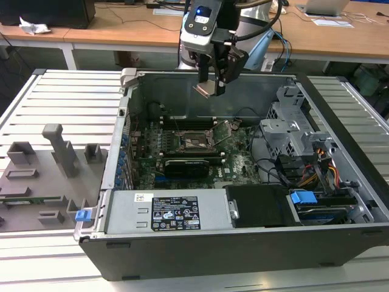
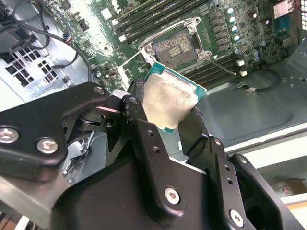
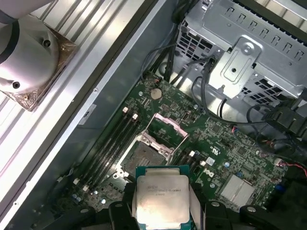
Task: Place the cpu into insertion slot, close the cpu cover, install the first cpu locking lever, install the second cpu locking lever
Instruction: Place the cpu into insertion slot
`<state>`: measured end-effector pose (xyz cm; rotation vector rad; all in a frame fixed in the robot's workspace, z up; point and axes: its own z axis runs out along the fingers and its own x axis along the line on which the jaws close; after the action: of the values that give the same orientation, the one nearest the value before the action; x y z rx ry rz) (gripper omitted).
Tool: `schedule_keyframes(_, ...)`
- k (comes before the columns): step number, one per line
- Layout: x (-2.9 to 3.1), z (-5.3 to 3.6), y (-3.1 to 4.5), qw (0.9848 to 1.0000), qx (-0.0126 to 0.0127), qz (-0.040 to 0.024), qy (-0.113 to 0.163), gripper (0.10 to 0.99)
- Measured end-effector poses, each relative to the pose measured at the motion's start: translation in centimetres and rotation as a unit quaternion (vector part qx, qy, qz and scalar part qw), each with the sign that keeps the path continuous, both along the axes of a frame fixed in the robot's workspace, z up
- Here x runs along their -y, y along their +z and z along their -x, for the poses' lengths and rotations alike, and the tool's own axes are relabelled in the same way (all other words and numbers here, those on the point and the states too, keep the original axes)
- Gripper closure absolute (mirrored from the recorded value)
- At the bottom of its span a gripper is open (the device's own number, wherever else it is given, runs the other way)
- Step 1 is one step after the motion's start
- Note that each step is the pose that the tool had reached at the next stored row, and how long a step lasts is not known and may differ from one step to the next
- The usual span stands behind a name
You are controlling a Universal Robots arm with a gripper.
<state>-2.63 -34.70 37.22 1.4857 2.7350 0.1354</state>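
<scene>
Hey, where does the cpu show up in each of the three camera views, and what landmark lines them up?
Exterior view: the cpu is held in the gripper, up over the open case.
Second wrist view: the cpu sits tilted between the black fingers.
First wrist view: the cpu faces the camera, printed side showing.
Shared landmark: the open socket on the green board.

Ext. cam stands off the open PC case [image 1: 243, 252] at its near side, high up, facing down & across toward the desks [image 1: 121, 33] behind. It's far enough back to take in the whole case. Both wrist cams ride just behind the gripper [image 2: 167, 112], v. close, aimed down past the cpu [image 2: 170, 103] [image 3: 160, 201] from different angles. All 3 views share the green board [image 1: 240, 165] w/ its socket [image 1: 196, 142].
</scene>
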Motion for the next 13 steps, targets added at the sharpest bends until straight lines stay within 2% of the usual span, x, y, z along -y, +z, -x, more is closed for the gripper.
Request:
schedule_keyframes(2,0.0,0.0,-0.1,0.9999,0.0,0.0027,-0.013,0.557)
schedule_keyframes(5,0.0,0.02,-0.26,0.9995,-0.0001,0.0034,-0.03,0.557)
schedule_keyframes(13,0.0,0.07,-0.67,0.9991,-0.0001,0.0033,-0.041,0.557)
